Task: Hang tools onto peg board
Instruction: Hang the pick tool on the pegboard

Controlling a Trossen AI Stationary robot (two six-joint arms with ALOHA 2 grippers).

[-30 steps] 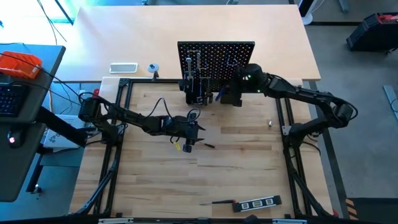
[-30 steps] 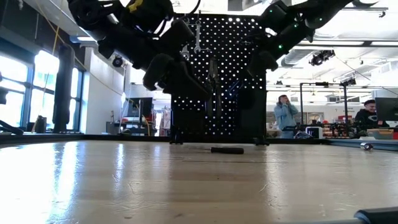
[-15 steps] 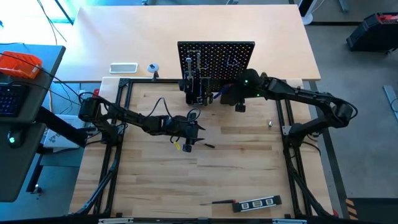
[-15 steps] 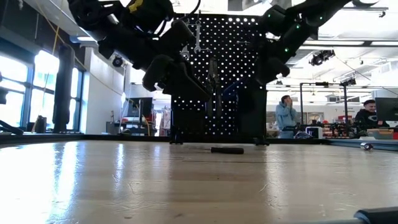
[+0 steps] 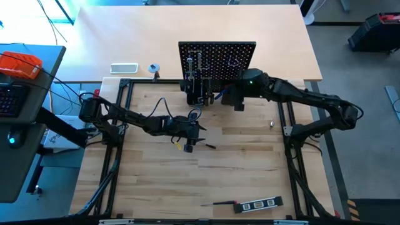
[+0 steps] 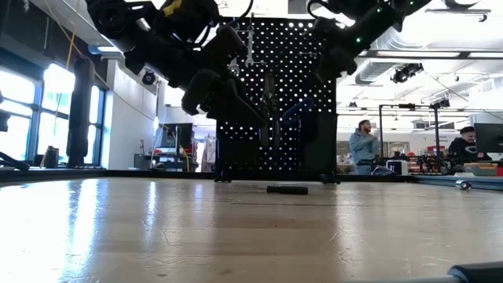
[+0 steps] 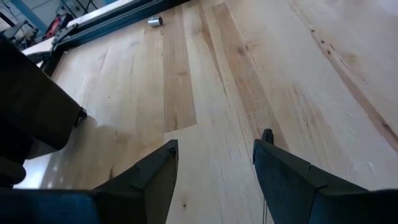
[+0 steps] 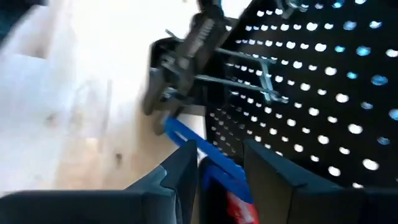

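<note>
The black peg board [image 5: 217,59] stands upright at the table's far middle, with several tools hanging on it [image 8: 186,56] and black holder boxes [image 5: 199,94] at its base. My right gripper [image 5: 232,98] is in front of the board's lower right and is part open, not yet holding the blue-handled hex key [image 8: 211,158]. My left gripper [image 5: 190,140] hovers open and empty over mid-table. A small dark screwdriver [image 5: 210,146] lies on the wood just beside it and also shows in the left wrist view [image 7: 268,134]. A black marked level [image 5: 258,204] and another screwdriver [image 5: 219,203] lie near the near edge. My right gripper holds nothing; the hex key's blue handle [image 8: 219,167] is beyond its fingertips. The fingers come slanting down from the table's right. The key is clear of the table.
A white tray [image 5: 124,68] and a small round thing [image 5: 153,68] lie behind the frame at the far left. A small silver piece [image 5: 271,124] lies at the right. People stand in the room behind the table [image 6: 363,145].
My right gripper has drawn a little away from the peg board and then risen in front of it, still empty.
</note>
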